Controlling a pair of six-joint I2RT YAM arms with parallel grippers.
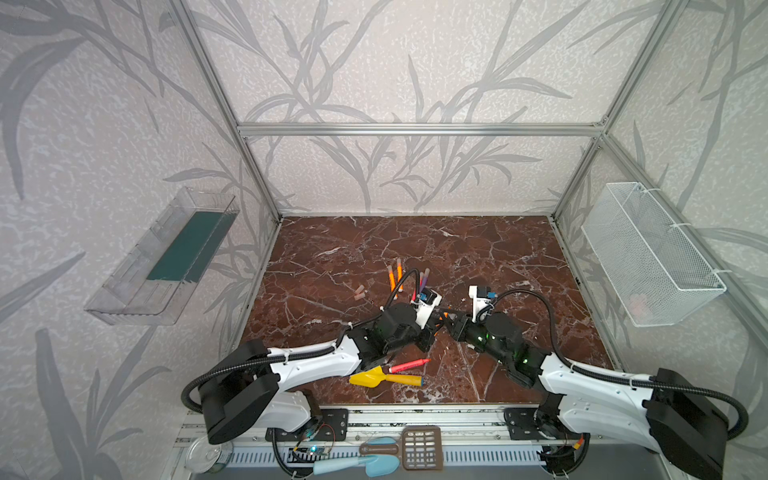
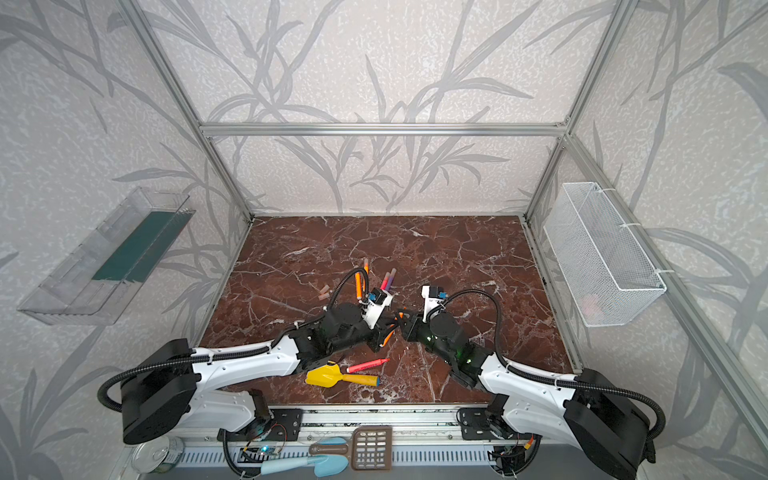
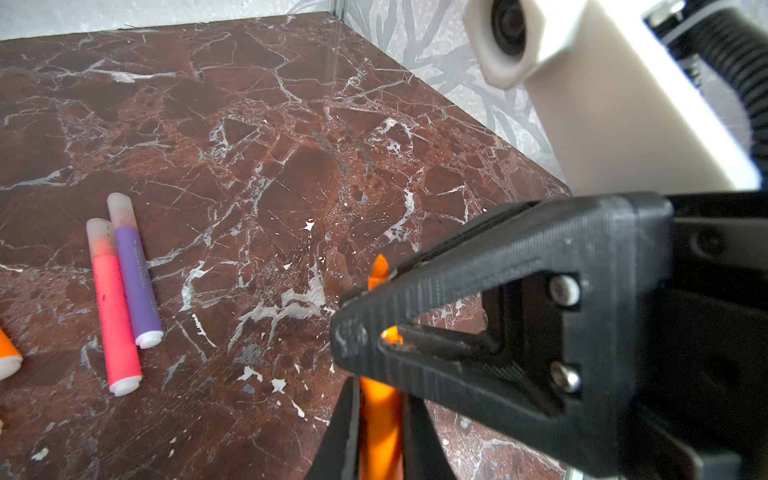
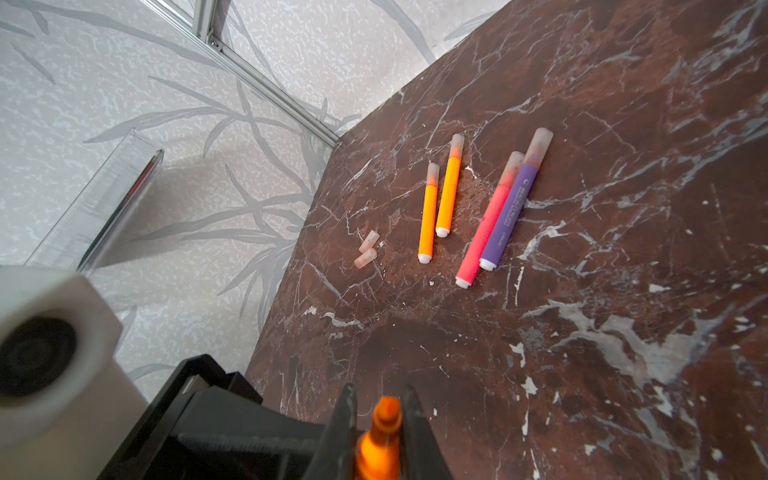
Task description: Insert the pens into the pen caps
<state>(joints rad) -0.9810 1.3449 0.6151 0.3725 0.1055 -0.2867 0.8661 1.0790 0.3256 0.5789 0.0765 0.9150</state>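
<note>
Red-brown marble bench [image 1: 415, 249], two tools meeting over its middle on one pen.
Left tool [image 3: 380, 395] is clamped on the barrel of an uncapped orange marker pen [image 3: 380, 440]; right tool [image 4: 379, 399] is closed on the same pen near its pointed tip. Farther back lie two capped orange pens [image 4: 428, 216], a capped pink pen [image 4: 484, 232] touching a capped purple pen [image 4: 511, 212], and two loose pale translucent pen caps [image 4: 365, 258].
</note>
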